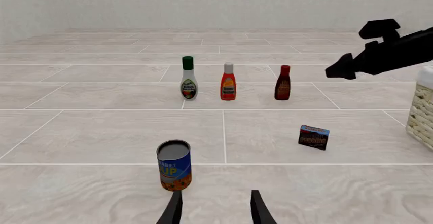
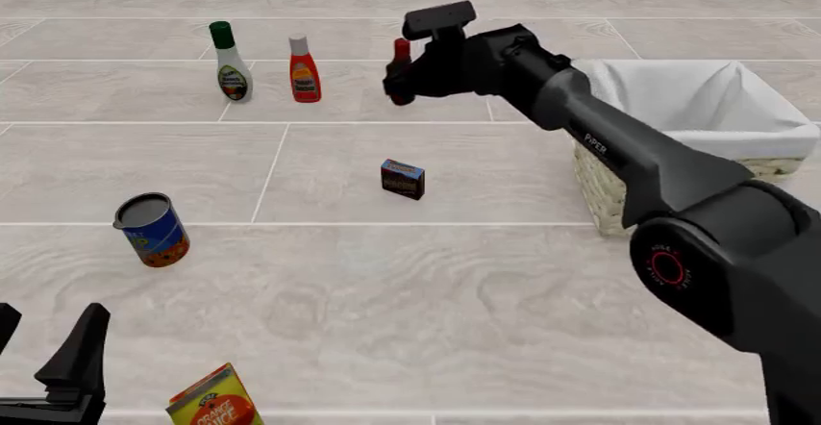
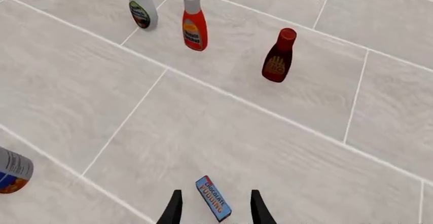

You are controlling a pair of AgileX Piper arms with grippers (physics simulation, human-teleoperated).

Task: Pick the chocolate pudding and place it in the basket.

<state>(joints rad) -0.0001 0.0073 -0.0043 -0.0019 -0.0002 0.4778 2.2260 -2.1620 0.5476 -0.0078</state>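
Observation:
The chocolate pudding, a small dark brown box with a blue edge, lies on the floor's middle, left of the basket. The box also shows in the left wrist view and in the right wrist view. My right gripper hangs open, high over the pudding, which appears between its fingers but far below them. The right gripper also crosses the left wrist view. My left gripper stays open and empty at the near left, its fingers pointing past the can.
A blue and orange can stands at the near left. At the front edge sits an orange juice carton. A white dressing bottle, a red ketchup bottle and a dark sauce bottle line the far side.

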